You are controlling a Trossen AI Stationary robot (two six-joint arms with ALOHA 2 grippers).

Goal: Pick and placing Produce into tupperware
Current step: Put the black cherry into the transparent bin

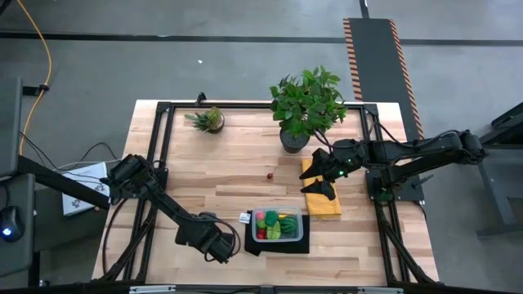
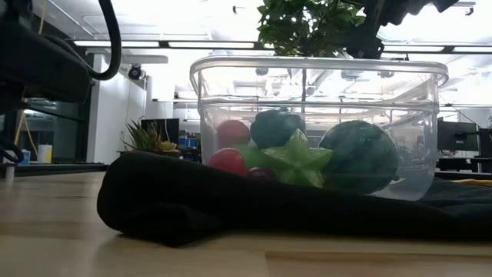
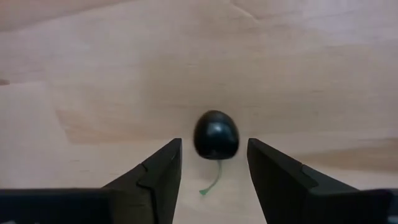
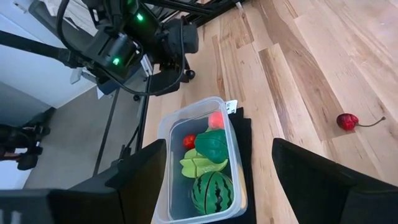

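The clear tupperware [image 1: 278,225] sat on a black mat [image 1: 276,243] near the front of the wooden table [image 1: 237,155]. Inside it lay a striped watermelon [image 4: 211,192], a green star fruit [image 2: 298,159] and red pieces. A small dark berry [image 3: 216,134] with a thin green stem lay on the wood, just ahead of the left gripper [image 3: 214,171], whose fingers stood apart with nothing in them. A red cherry [image 1: 270,174] lay alone mid-table. The right gripper [image 1: 324,181] hung open over a yellow cloth [image 1: 324,202].
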